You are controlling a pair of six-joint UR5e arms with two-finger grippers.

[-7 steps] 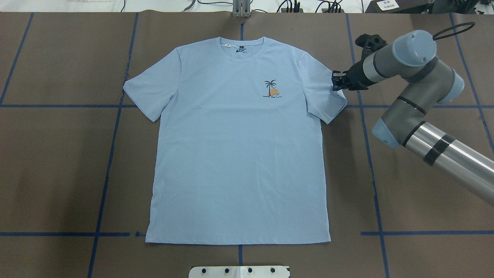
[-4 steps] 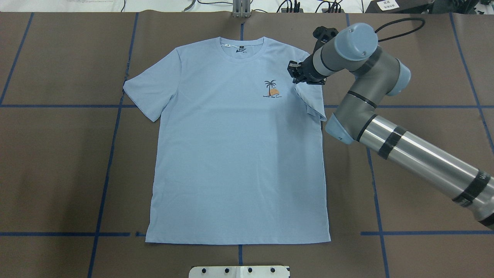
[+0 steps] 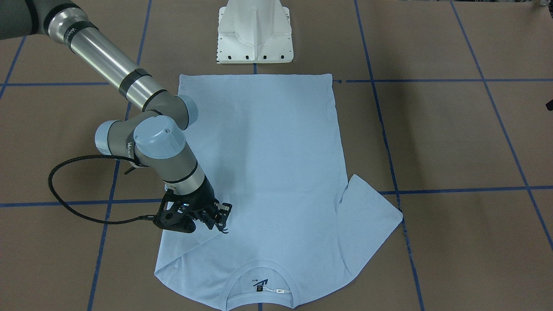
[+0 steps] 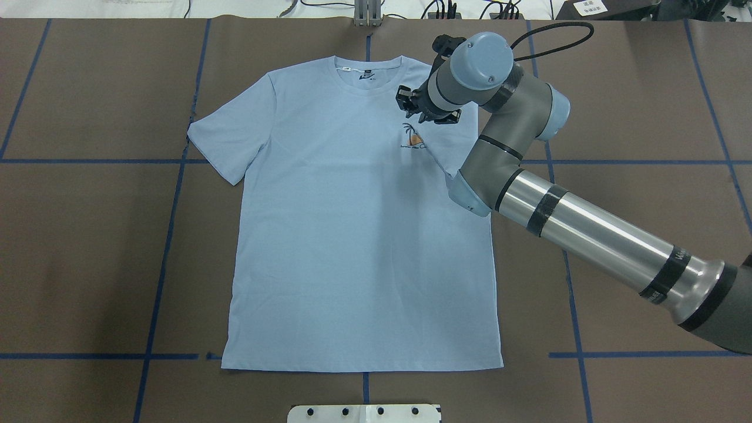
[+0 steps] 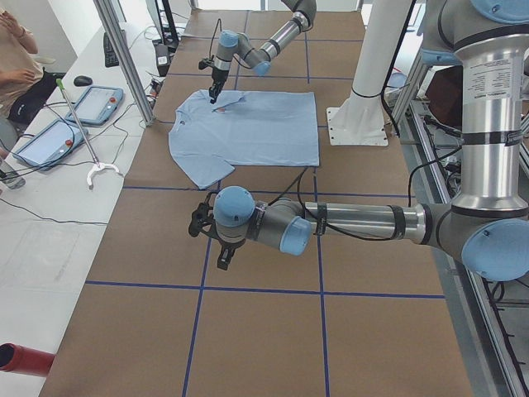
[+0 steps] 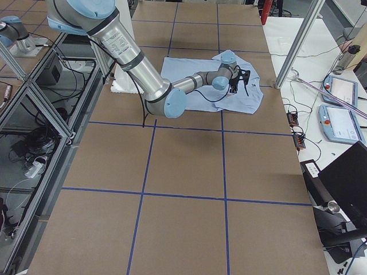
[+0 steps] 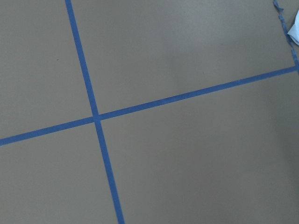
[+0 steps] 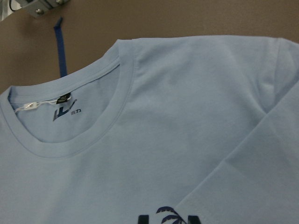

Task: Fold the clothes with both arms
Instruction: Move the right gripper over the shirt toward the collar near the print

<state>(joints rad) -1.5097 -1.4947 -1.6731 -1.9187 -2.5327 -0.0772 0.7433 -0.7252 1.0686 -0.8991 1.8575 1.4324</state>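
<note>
We see the light blue T-shirt point(image 4: 352, 247) lying front up on the brown table point(image 4: 88, 264), its hem toward the robot's white base point(image 3: 255, 34) and its collar point(image 4: 369, 79) on the far side. The right arm point(image 4: 587, 226) reaches across the chest. Its 2 fingers point(image 3: 221, 214) point down just beside the palm-tree print point(image 4: 414, 140), and they are starting to let go of the hem of the right sleeve point(image 8: 261, 177). That sleeve is turned inward over the chest and covers part of the print. The left sleeve point(image 4: 229, 138) lies spread out flat. The left arm point(image 5: 355, 222) hangs well above bare table crossed by blue tape point(image 7: 96, 116), well apart from the T-shirt. We cannot tell whether its fingers point(image 5: 225, 255) are open or closed.
</note>
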